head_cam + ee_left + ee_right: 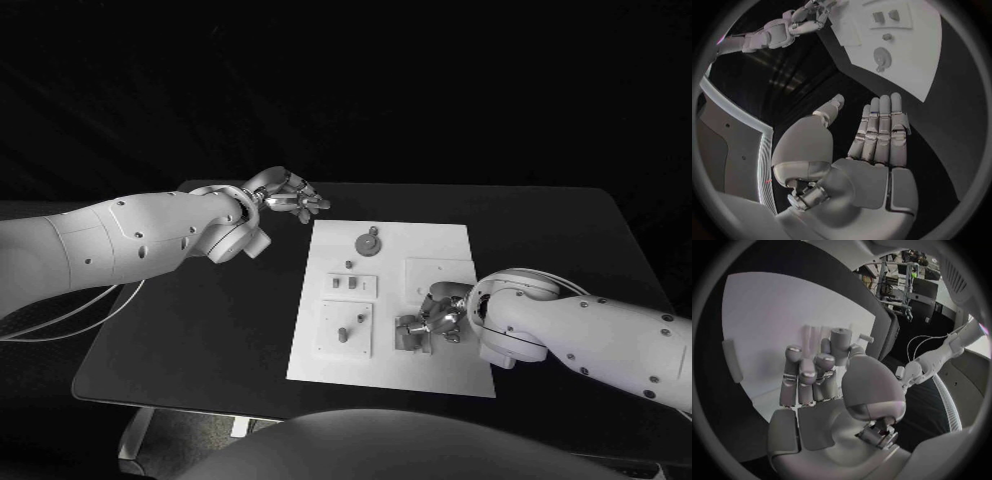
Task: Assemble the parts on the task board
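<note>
While your right hand (437, 322) pinches a part (841, 335) at the task board's (433, 250) lower middle, several parts look seated; left hand (284, 195) waits empty, fingers straight, upper left.

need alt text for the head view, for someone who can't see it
A white rectangular task board lies on a black table, with the robot's silver right hand over its near right part, fingers curled around a small grey part. The silver left hand hovers off the board's far left corner, holding nothing.
</note>
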